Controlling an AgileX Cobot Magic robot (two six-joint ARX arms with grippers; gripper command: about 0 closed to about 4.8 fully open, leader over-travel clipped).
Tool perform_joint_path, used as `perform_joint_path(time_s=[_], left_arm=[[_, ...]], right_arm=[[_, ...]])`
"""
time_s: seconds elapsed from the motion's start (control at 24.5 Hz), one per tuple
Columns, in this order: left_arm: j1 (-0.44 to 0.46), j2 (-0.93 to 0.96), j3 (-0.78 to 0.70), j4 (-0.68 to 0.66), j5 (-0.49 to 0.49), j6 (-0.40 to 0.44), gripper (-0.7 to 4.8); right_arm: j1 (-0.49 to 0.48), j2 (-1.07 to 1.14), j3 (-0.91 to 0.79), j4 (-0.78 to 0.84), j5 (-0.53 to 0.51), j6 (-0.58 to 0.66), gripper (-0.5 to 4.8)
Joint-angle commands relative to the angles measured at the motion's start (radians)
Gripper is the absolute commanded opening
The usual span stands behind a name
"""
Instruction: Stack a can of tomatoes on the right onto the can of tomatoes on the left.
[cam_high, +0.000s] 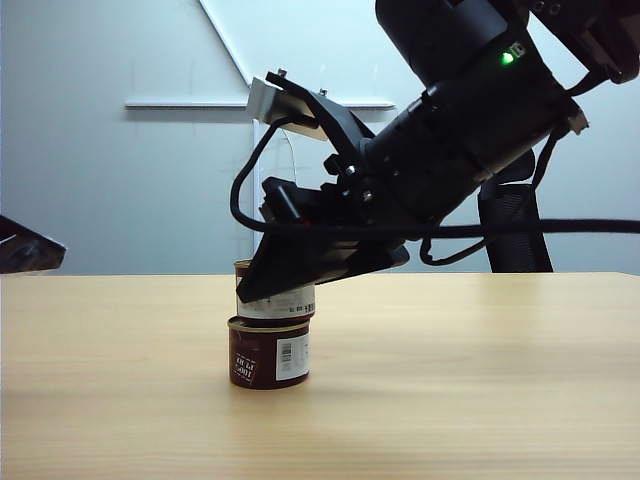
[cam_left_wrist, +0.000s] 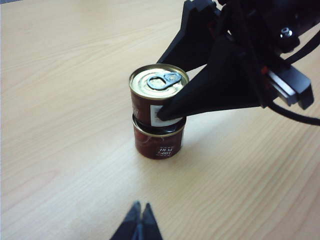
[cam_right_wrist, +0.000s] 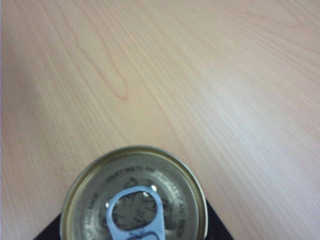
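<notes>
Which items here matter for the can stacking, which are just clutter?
In play:
- upper dark-red tomato can, in right pincer
- lower dark-red tomato can, beneath it

Not involved:
- left pincer, shut, away from the cans
- wooden table

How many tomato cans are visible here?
2. The lower can stands on the table; the upper can sits on it, gripped by the right tool. None looks hidden.
</notes>
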Motion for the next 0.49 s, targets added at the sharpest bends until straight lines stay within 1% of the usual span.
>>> perform_joint_path(time_s=[0.04,0.37,0.45,0.49], left_arm=[[0.001,0.001,0.003,0.013,0.001,0.000,-0.04],[0.001,0.001,0.003,0.013,0.001,0.000,-0.04],[0.001,0.001,0.003,0.013,0.001,0.000,-0.04],[0.001,0.001,0.003,0.013,0.001,0.000,-0.04]], right_arm=[[0.002,-0.006,0.005,0.003,-0.023,-0.001,1.12],[0.003,-0.006,0.005,0.002,-0.028,0.003,1.13],[0.003,-0.006,0.005,0.003,-0.028,0.003,1.23],[0.003,-0.006,0.005,0.003,-0.028,0.003,1.70]])
